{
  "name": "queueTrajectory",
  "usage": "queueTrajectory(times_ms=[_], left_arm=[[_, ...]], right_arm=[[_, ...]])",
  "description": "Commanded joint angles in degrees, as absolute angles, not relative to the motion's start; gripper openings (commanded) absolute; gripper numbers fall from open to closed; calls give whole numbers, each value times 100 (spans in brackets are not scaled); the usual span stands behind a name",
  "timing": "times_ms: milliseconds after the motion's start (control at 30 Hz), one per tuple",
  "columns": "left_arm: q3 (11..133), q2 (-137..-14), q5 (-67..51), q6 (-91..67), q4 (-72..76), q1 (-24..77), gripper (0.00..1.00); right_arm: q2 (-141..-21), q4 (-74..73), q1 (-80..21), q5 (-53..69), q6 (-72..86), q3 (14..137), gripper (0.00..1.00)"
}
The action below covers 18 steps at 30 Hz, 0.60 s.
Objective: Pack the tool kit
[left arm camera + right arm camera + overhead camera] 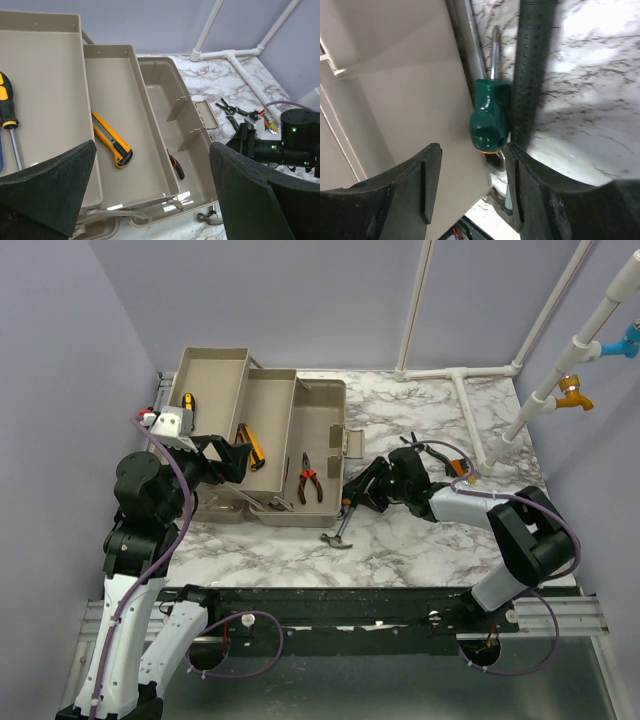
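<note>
Tool kit [325,387]: you're on the pickup. Right gripper [471,155] straddles the green screwdriver [490,117], jaws unclamped; left gripper [152,150] hangs wide open. Next, close on its handle and lift.

overhead view, close wrist views, shared toolbox [322,405]

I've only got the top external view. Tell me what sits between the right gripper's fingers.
Observer: A stubby green-handled screwdriver, lying against the toolbox wall. The right gripper straddles it, with a gap on one side.
Operator: Say what's on its other side.
Observer: A dark textured handle, right alongside it.
Operator: Now report the left gripper.
Observer: The left gripper is wide open and empty, above the fold-out trays.
</note>
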<state>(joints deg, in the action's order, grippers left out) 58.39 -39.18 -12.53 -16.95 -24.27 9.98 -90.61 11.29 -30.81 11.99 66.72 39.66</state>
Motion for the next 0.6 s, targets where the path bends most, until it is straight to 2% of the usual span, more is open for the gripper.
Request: queueTrajectory(times_ms=[0, 400, 567], left_arm=[[5662, -3760, -1535, -1730, -2014, 984, 98], [5382, -3854, -1687, -1776, -1846, 984, 98], [5405, -3894, -1709, -1777, -1854, 985, 99]], right_arm=[[-9348, 1505, -3142, 1362, 6853, 4162, 58], [-9934, 1175, -3180, 979, 7001, 4393, 54], [-10113, 379, -3186, 391, 7165, 4773, 59]])
